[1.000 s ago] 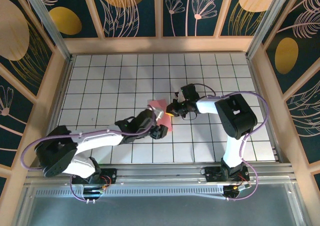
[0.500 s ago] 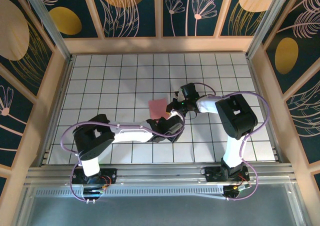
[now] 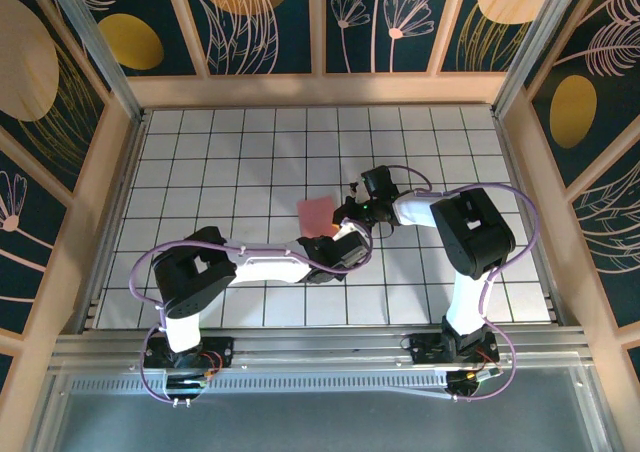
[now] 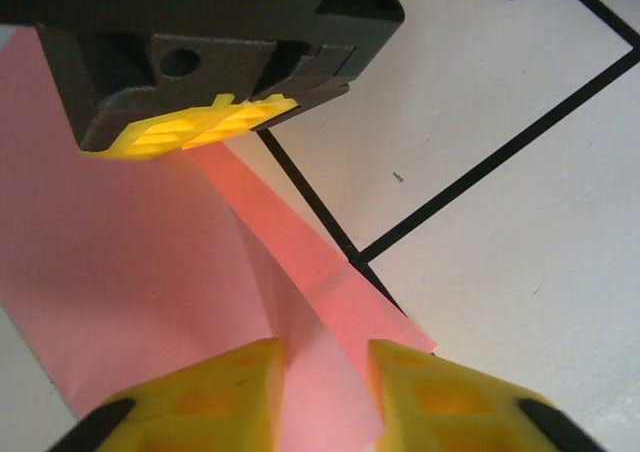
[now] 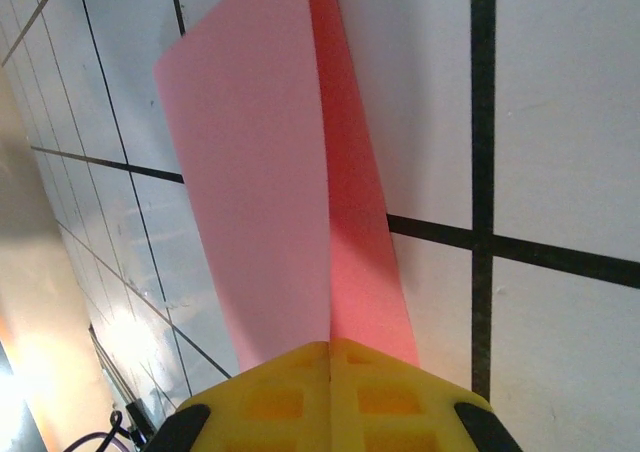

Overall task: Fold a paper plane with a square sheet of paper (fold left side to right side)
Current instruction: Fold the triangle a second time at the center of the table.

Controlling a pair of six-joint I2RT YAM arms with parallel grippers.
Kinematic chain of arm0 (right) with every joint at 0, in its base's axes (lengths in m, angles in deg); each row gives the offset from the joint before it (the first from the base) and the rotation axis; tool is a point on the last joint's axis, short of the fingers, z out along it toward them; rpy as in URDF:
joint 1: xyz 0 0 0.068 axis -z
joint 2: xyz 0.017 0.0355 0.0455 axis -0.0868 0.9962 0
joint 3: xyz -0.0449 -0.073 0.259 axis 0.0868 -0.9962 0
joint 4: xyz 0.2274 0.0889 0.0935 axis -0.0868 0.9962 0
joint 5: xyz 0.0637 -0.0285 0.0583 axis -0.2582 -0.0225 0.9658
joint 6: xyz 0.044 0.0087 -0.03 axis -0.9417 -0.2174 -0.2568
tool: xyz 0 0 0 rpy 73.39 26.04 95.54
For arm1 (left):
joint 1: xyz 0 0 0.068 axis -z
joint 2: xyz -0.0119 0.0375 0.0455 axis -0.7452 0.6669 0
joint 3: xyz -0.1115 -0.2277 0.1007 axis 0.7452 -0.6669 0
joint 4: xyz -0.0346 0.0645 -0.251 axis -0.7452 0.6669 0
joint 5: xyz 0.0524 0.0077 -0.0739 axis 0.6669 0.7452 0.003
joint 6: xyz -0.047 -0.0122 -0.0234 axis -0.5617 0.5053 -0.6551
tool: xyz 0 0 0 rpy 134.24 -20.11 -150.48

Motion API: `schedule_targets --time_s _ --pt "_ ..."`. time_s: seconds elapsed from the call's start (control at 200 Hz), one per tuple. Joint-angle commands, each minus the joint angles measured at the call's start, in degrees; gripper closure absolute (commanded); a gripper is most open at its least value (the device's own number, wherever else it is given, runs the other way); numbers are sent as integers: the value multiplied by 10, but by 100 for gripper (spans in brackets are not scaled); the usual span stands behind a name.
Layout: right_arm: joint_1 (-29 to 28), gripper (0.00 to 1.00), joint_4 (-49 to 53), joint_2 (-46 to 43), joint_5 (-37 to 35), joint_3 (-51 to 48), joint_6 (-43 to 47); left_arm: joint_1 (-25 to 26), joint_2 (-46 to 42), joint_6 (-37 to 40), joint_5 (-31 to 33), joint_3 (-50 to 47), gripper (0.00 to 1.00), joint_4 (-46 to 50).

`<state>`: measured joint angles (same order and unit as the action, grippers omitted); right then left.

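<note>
The paper is lying near the worktop's middle, its first fold standing up uncreased, with the right jaws pinching its 3 o'clock edge shut and the left jaws gaping narrowly at its 5 o'clock corner, leaving every plane fold waiting.

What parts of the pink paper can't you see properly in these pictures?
- Top view: the pink paper has its near edge covered by the left gripper and the right gripper.
- Left wrist view: the right gripper's black body hides the paper's far end. The picture's left and bottom edges cut off more.
- Right wrist view: the near end vanishes between the shut yellow fingers, and the top edge cuts off the far tip.
</note>
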<state>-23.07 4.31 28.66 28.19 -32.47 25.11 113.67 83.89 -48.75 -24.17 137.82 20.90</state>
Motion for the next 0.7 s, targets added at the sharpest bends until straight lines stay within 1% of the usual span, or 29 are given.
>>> schedule_targets --time_s 0.0,0.19,0.28,0.365,0.385,0.435,0.53,0.625,0.671,0.696 --pt "3 100 15 -7 -15 9 3 2 -35 -4 1 -10 80 -5" --pt "3 100 7 -18 -18 14 7 1 -51 -7 -11 -20 99 -10" --pt "5 91 -15 -46 -21 6 9 -4 -66 -11 -24 -31 100 -20" --pt "11 80 -26 -82 -33 -6 17 -20 -78 -20 -72 -52 100 -46" --pt "13 77 -28 -90 -37 -10 20 -25 -96 -22 -85 -59 100 -54" --pt "19 71 -28 -114 -46 -22 27 -39 -107 -29 -118 -77 100 -73" --pt "32 62 -26 -160 -67 -53 39 -69 -134 -45 -182 -110 100 -113" --pt "43 60 -18 -200 -81 -91 57 -99 -159 -66 -246 -142 100 -156" --pt "44 60 -16 -215 -79 -109 63 -112 -167 -80 -272 -157 100 -176" --pt "44 62 -18 -222 -76 -120 65 -120 -171 -87 -291 -164 100 -187"
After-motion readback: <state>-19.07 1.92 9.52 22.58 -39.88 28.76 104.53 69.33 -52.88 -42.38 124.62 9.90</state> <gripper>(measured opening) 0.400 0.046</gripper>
